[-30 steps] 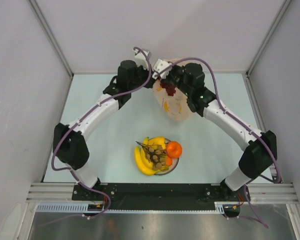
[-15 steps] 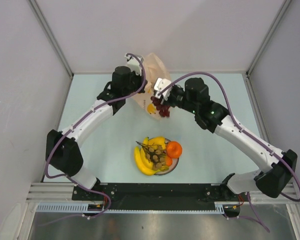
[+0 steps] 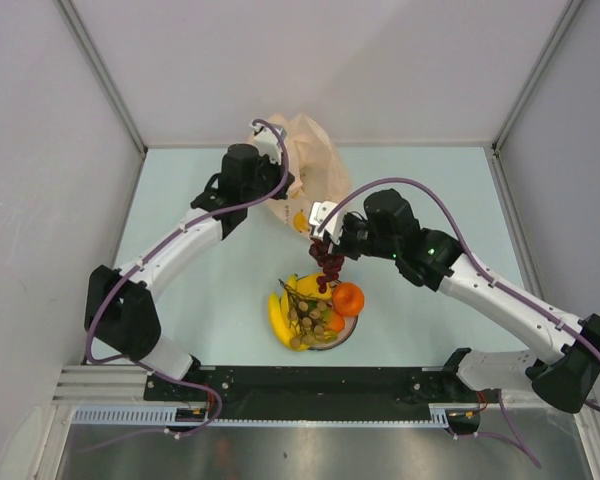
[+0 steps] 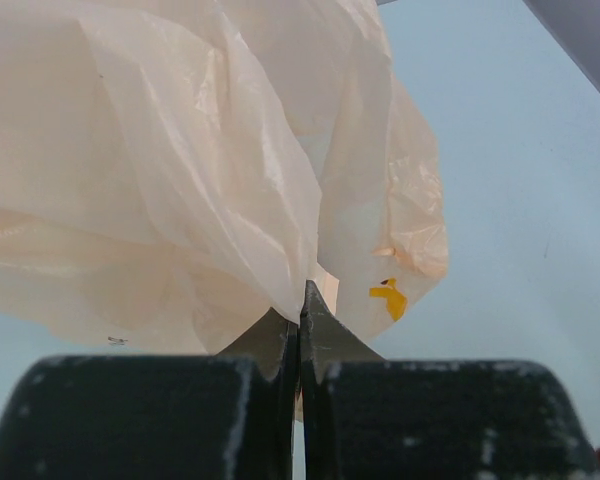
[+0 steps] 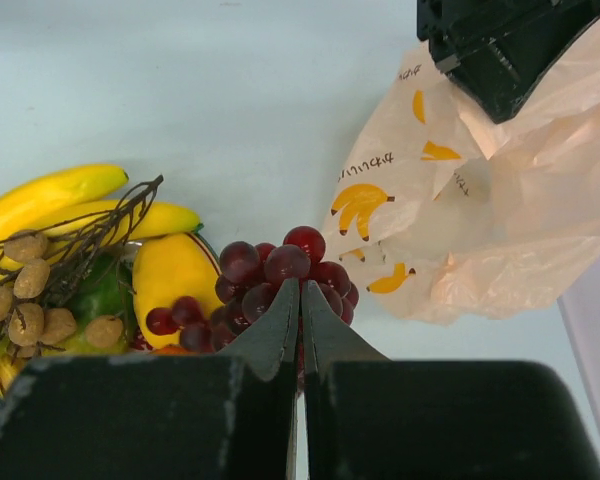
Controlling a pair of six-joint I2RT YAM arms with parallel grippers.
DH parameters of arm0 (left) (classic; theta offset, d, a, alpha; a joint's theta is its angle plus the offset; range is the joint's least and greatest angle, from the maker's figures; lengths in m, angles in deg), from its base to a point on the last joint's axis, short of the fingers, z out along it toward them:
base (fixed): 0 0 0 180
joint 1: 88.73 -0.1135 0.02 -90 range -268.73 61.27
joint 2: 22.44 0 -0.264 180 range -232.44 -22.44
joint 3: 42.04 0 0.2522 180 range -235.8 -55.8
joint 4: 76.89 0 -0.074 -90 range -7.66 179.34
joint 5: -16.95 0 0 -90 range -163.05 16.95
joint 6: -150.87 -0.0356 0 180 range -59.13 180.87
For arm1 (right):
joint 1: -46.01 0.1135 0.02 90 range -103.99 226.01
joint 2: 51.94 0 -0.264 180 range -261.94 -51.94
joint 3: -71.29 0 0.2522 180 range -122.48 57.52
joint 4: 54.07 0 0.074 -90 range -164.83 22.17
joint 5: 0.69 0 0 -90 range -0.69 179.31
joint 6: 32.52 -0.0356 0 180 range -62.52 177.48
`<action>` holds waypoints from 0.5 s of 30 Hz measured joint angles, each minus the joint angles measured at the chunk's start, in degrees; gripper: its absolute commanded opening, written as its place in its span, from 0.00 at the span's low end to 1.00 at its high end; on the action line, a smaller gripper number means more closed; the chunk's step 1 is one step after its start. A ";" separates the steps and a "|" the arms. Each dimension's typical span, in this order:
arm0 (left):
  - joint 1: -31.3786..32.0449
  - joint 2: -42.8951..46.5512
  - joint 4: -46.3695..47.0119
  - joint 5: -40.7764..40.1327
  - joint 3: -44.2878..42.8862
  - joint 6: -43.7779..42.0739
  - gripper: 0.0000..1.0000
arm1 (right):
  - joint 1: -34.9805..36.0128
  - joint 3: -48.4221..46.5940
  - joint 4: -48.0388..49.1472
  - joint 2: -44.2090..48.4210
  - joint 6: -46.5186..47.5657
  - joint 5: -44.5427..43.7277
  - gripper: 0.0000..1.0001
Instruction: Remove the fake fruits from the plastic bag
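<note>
Pincer closed on the dark grape bunch; bananas at left; plastic bag at right.

Counted one plastic bag; nearside of it, two grape bunches (dark purple bunch, brownish bunch), one banana bunch, one orange, one yellow pepper piece.

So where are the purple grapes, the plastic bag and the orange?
dark purple grape bunch (image 5: 283,266): right wrist view, middle berries.
plastic bag (image 4: 180,150): left wrist view, crinkled side.
orange (image 3: 348,298): top external view, its top.
</note>
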 measured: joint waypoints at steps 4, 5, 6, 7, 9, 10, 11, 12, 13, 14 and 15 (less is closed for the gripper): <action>0.00 0.28 0.20 1.09 0.28 0.00 0.00 | -0.24 0.81 0.44 0.00 0.52 -0.13 0.00; 0.00 0.28 0.20 1.25 0.28 0.00 0.00 | -0.33 0.83 0.79 0.00 0.74 -0.15 0.00; 0.00 0.28 0.17 1.42 0.31 0.00 0.00 | -0.35 0.83 1.16 0.00 0.96 -0.15 0.00; 0.00 0.28 0.20 1.55 0.31 0.00 0.00 | -0.35 0.83 1.42 0.00 1.11 -0.13 0.00; 0.00 0.28 0.22 1.70 0.31 0.00 0.00 | -0.28 0.83 1.68 0.00 1.36 0.00 0.00; 0.00 0.28 0.22 1.77 0.31 0.00 0.00 | -0.20 0.83 1.68 0.00 1.57 0.13 0.00; 0.00 0.28 0.22 1.95 0.31 0.02 0.00 | -0.11 0.83 1.66 0.00 1.75 0.24 0.00; 0.00 0.28 0.22 2.12 0.31 0.02 0.00 | 0.02 0.83 1.55 0.00 1.99 0.39 0.00; 0.00 0.28 0.22 2.32 0.31 0.02 0.00 | 0.26 0.83 1.31 0.00 2.29 0.59 0.00; 0.00 0.28 0.22 2.54 0.31 0.02 0.00 | 0.55 0.87 1.11 0.00 2.64 0.81 0.00; 0.00 0.28 0.24 2.62 0.33 0.00 0.00 | 0.72 0.92 0.94 0.00 2.86 0.94 0.00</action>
